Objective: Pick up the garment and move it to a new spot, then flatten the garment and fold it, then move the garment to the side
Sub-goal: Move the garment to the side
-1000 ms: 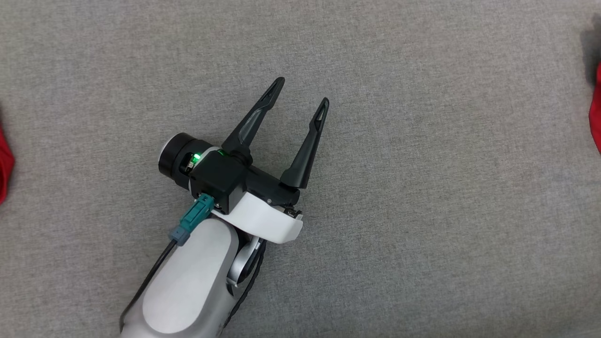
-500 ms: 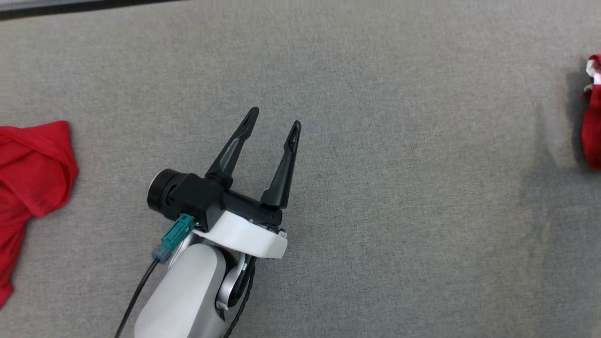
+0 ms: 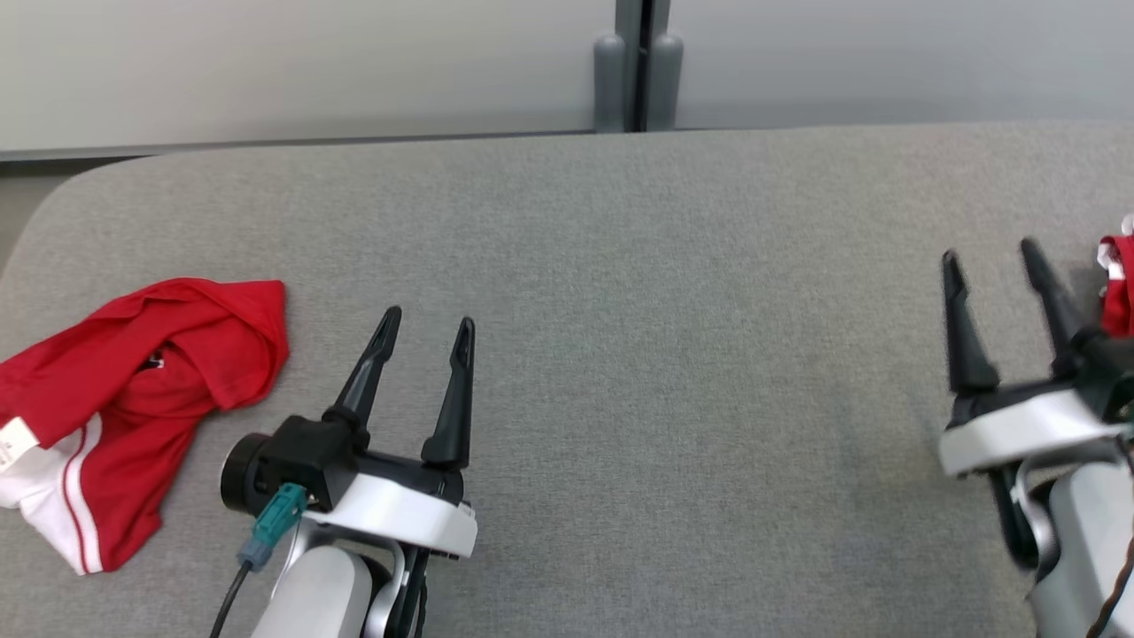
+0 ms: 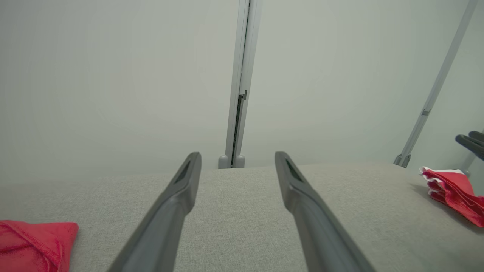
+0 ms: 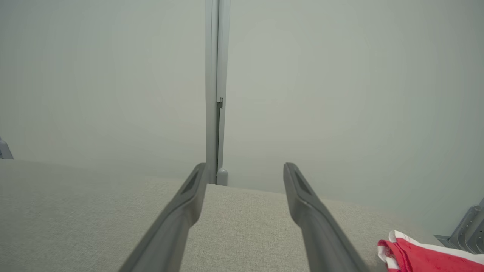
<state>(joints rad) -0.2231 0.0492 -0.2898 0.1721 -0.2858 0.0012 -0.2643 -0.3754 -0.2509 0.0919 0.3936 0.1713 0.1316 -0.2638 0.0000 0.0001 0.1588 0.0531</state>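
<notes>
1. The red garment lies crumpled on the grey fabric surface, off the outer, left side of the left gripper and clear of it.
2. Its long axis runs on a slant. A plain red corner sits forward, near the level of that gripper's fingertips. The white end with red stripes trails back, beside and outboard of the wrist.
3. In the left wrist view a red edge of the garment pokes in at the lower left, outside the left finger.
4. The left gripper is spread wide and grasps nothing, with bare grey fabric between its two fingers. They point ahead toward the post on the wall, leaning slightly to the right in the head view. The arm sits well above the surface and close to level.
5. The right gripper is blurred in the head view. Its fingers are also parted and empty, pointing forward with a slight lean left.
6. The right wrist view confirms it: the right gripper is open over bare fabric.
7. A layered red-and-white cloth sits just off the right gripper's outer, right side, near its fingers.
8. The two grippers are well apart, with the surface between them.
</notes>
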